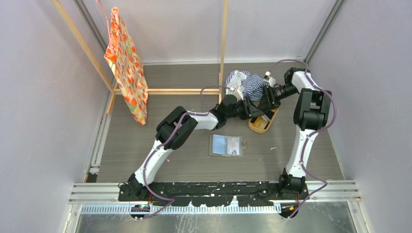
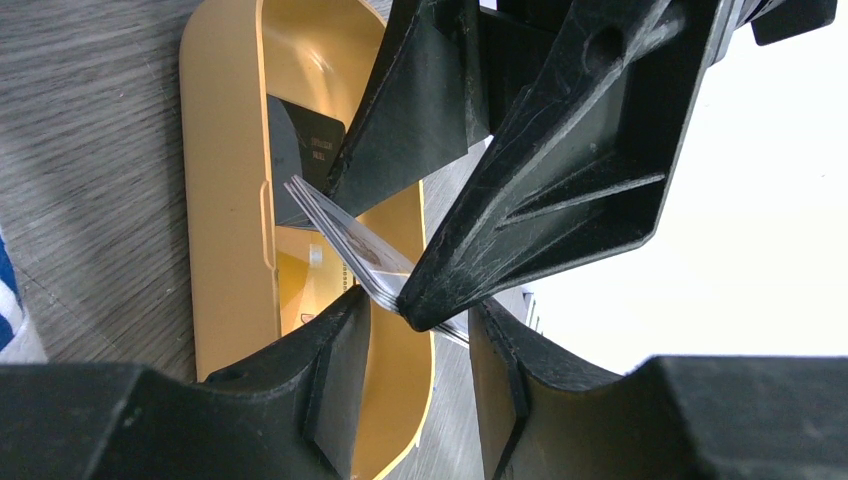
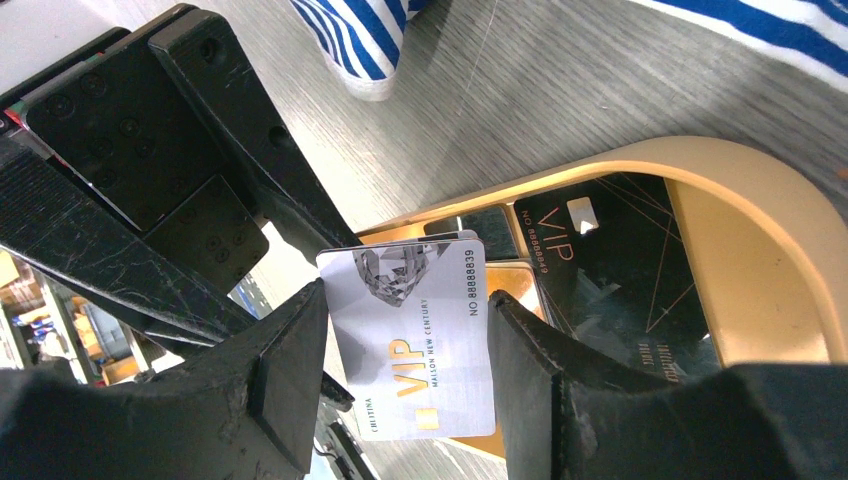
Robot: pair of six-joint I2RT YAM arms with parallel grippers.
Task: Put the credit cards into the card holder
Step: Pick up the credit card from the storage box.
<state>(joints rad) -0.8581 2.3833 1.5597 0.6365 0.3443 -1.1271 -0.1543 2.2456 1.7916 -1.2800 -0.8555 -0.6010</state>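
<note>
- A patterned orange cloth point(image 1: 127, 65) hangs from a wooden frame point(image 1: 180, 91), well to the left of the left hand and apart from it.
- The left hand point(image 2: 419, 300) reaches in over the tray. Its fingers stand apart, one on each side of the lower end of the card stack. The gap between them is wider than the stack, and firm contact with the cards cannot be confirmed.
- The wallet point(image 1: 226, 144) lies opened flat on the tabletop point(image 1: 194, 165), on the near side of the left hand toward the arm bases, clear of both hands. Pale panels show on its open face, too small to read.
- The stack of pale cards point(image 3: 410, 350) is held up off the tray between the two hands, its VIP face toward the right wrist camera. Seen edge-on from the left wrist, it is more than one card.
- The tray point(image 2: 225, 200), orange-tan and oval, sits on the tabletop directly beneath both hands.
- The black card point(image 3: 610, 270) lies flat inside the tray, below and just beyond the right hand's fingers, touched by neither hand.
- The right hand point(image 3: 405, 297) is clamped on the stack of pale cards, one finger against each long edge. It faces the left hand closely.
- A striped blue-and-white cloth point(image 1: 248, 82) is bunched on the tabletop just beyond both hands, on the far side of the tray.
</note>
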